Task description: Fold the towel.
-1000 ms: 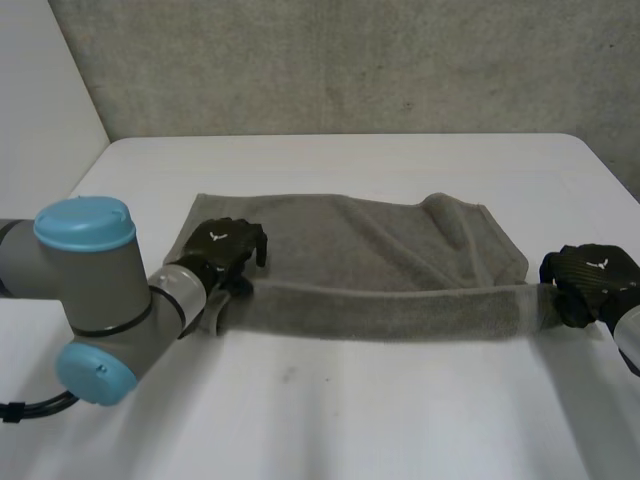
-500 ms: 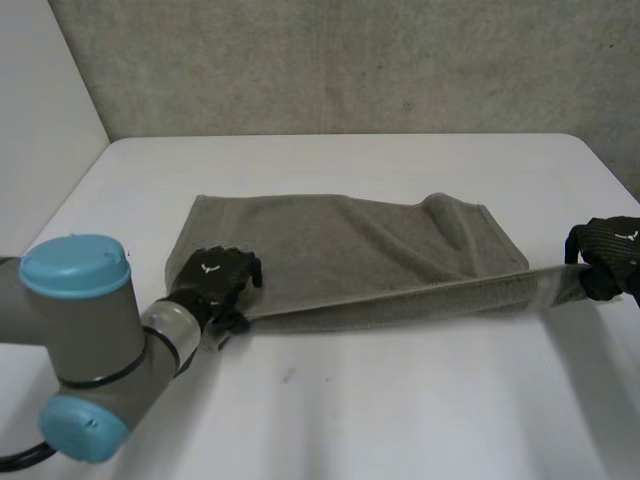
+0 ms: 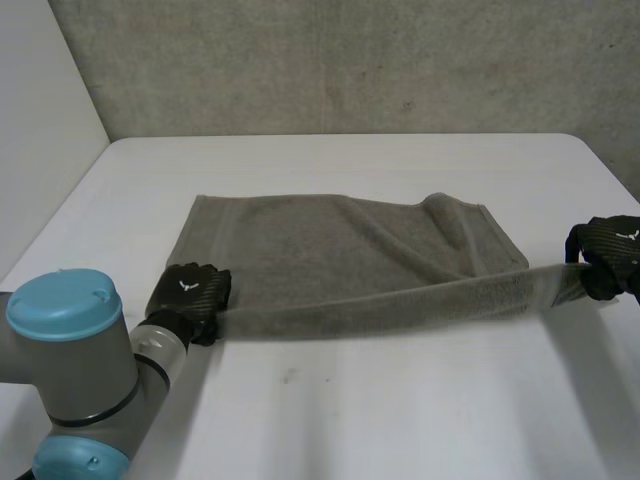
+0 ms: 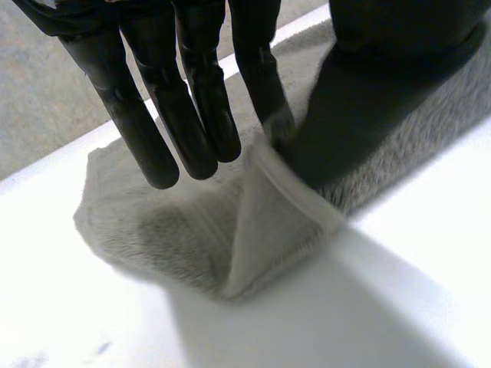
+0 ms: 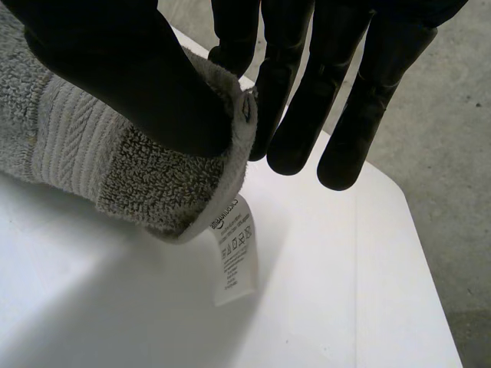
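The grey towel (image 3: pixel 330 245) lies spread on the white table (image 3: pixel 400 410), with its near edge pulled taut and lifted between my two hands. My left hand (image 3: pixel 188 290) is at the near left corner. In the left wrist view that corner (image 4: pixel 268 222) rises in a peak, pinched between a finger (image 4: pixel 261 77) and the thumb. My right hand (image 3: pixel 612 250) holds the near right corner off the table. There the thumb (image 5: pixel 115 69) presses the towel's banded hem (image 5: pixel 84 146) against the fingers, and a white care label (image 5: pixel 234 257) hangs below.
A grey wall (image 3: pixel 350 60) runs behind the table. The table's right edge lies just past my right hand, with floor (image 5: pixel 453 153) beyond it. My left arm's big elbow joint (image 3: pixel 65 350) stands over the front left of the table.
My left hand slid left along the towel's near edge to the corner and closed on it. My right hand rose and moved right, lifting and stretching that edge.
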Controlling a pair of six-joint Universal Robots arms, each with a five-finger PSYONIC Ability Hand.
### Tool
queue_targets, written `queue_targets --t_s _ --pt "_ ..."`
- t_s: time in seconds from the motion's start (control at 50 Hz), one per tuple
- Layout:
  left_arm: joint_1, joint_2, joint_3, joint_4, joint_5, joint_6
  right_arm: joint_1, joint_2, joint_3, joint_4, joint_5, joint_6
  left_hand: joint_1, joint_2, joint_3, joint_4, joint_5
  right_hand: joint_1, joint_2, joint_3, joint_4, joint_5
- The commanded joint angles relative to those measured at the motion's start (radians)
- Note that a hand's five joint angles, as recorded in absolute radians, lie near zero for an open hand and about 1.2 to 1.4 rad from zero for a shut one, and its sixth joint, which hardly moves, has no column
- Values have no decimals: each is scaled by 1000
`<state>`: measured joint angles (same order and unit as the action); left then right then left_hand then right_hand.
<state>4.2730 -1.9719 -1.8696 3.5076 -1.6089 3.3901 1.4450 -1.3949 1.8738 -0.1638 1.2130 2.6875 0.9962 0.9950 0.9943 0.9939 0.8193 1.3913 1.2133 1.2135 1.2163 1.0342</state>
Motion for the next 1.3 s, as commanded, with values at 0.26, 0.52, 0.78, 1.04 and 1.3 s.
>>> queue_targets --t_s 0.26,0.52,0.78,1.04,1.3 --pt "5 413 266 -422 65 259 12 -174 -389 452 -30 -120 400 401 402 402 402 5 183 183 180 188" --pt "71 336 701 -900 201 278 9 -168 -733 860 -33 -308 400 401 402 402 402 5 183 183 180 188" --pt "80 -60 684 -866 201 307 144 181 -694 839 83 -413 400 401 402 402 402 5 183 183 180 188" --pt "77 -216 1157 -560 202 298 247 295 -953 220 138 -142 400 401 402 402 402 5 183 183 180 188" --pt "87 -4 1015 -210 204 163 241 45 -740 -106 126 38 400 401 402 402 402 5 183 183 180 188"
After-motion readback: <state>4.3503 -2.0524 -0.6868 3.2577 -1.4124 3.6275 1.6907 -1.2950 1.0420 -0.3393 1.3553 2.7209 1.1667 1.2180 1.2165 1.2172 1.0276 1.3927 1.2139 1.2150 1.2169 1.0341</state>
